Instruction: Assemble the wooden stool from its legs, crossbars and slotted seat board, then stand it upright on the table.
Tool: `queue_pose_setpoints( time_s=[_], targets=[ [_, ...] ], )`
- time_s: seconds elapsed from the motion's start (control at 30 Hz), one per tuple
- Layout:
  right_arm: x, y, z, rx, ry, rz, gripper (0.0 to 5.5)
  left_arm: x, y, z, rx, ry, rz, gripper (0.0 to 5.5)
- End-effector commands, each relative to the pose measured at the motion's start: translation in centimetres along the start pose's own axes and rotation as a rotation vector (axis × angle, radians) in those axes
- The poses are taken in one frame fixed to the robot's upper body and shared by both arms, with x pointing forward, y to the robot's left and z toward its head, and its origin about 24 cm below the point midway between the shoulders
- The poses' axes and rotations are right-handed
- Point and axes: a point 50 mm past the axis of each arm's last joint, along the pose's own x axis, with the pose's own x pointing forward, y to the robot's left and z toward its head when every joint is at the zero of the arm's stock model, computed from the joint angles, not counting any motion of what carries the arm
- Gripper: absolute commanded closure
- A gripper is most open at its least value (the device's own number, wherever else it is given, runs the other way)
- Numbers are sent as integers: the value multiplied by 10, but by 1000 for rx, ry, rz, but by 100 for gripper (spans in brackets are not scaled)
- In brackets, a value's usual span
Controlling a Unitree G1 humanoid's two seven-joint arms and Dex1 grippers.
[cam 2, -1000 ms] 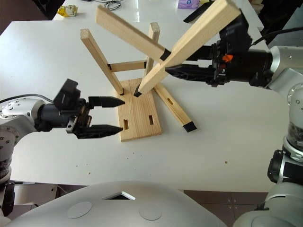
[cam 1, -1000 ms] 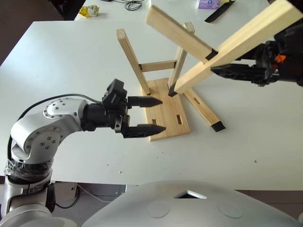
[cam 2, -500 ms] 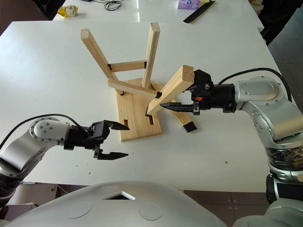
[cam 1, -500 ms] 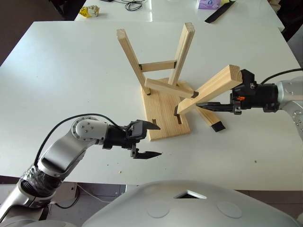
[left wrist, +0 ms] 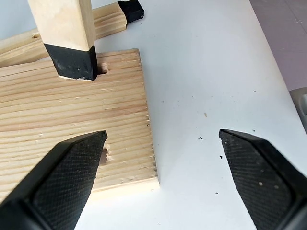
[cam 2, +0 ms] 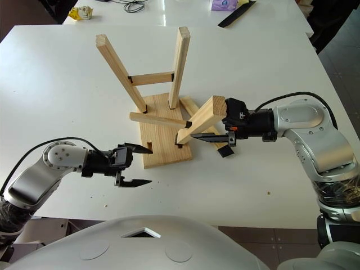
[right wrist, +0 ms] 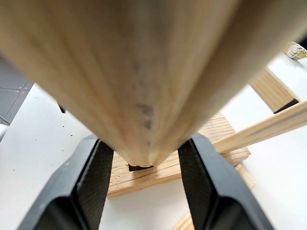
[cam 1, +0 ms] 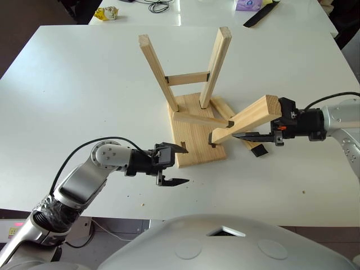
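Note:
The slotted seat board [cam 1: 197, 147] lies flat on the white table [cam 1: 84, 84]. Two legs [cam 1: 154, 67] joined by a crossbar [cam 1: 188, 79] stand up from its far end. My right gripper [cam 1: 241, 133] is shut on a third leg [cam 1: 247, 117], which tilts low with its black tip [left wrist: 72, 60] at a near slot. A crossbar [cam 1: 194, 118] sticks out from that leg over the board. One more leg [cam 1: 247, 142] lies on the table behind it. My left gripper [cam 1: 175, 164] is open just off the board's near corner, holding nothing.
A second white table at the back carries a yellow wrapper [cam 1: 107, 12], a cable [cam 1: 158, 5] and a purple pack [cam 1: 247, 4]. The table's front edge runs close behind my left arm. Bare tabletop stretches left and right of the stool parts.
My right gripper has swung the leg and its crossbar down from high above onto the board. My left arm has come down beside the board's near corner.

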Motion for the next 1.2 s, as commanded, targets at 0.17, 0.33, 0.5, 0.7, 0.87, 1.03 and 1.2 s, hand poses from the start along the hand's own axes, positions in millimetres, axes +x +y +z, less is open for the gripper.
queue_pose_setpoints(
  time_s=[0.17, 0.33, 0.5, 0.7, 0.87, 1.03, 1.2],
  targets=[
    [-7, -4, 0, -28, 45, 5, 348, 1, -2, -7, 19, 41, 15, 117],
    [-9, -5, -3, -37, 64, 12, 348, 0, -1, -6, 20, 36, 21, 117],
    [-9, -2, -7, -35, 77, 33, 348, -1, 2, -3, 7, 16, 30, 117],
    [-11, 4, -11, -16, 95, 66, 348, -5, 5, -1, 9, 17, 29, 117],
    [-10, 9, -14, 7, 100, 99, 348, -6, 5, -2, 6, 23, 27, 117],
    [-7, 17, -19, 52, 98, 142, 348, -7, 6, -4, 6, 34, 22, 117],
    [-2, 15, -21, 93, 80, 150, 348, -7, 6, -4, 8, 36, 18, 117]
  ],
)
